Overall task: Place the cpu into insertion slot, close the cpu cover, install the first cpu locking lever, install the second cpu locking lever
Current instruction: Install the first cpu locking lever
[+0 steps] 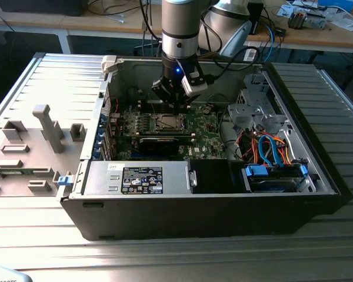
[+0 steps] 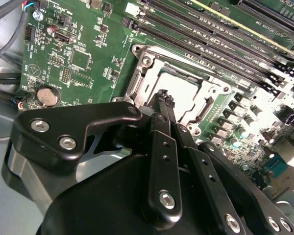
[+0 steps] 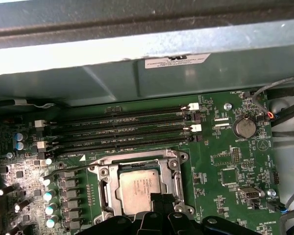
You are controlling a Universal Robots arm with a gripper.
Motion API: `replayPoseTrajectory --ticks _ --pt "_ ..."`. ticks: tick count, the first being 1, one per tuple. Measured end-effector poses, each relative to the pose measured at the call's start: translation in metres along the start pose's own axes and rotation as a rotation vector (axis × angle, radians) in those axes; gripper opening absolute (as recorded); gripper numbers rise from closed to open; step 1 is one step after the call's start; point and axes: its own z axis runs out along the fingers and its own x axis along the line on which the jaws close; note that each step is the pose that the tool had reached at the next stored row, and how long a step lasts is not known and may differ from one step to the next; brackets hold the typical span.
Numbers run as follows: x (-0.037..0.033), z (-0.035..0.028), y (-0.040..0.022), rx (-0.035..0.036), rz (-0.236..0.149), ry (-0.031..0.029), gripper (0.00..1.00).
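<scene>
Claw (image 2: 162, 98) fingers, pressed together with nothing between them, hang just above the cpu socket on the green motherboard (image 3: 225, 166) inside the open computer case (image 1: 223, 217). In the first wrist view the cpu (image 3: 139, 188) lies flat in the socket, its silver-grey top bare, with the cpu cover (image 3: 137, 159) framing it. Memory slots (image 3: 122, 129) run at twelve o'clock of the socket there, and a coin battery (image 3: 245, 127) sits toward two o'clock.
</scene>
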Motion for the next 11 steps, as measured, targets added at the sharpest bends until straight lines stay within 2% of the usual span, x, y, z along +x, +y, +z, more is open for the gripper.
replayPoseTrajectory --ticks 11 --pt "-0.0001 -0.0027 0.0000 0.0001 0.000 0.0000 0.11"
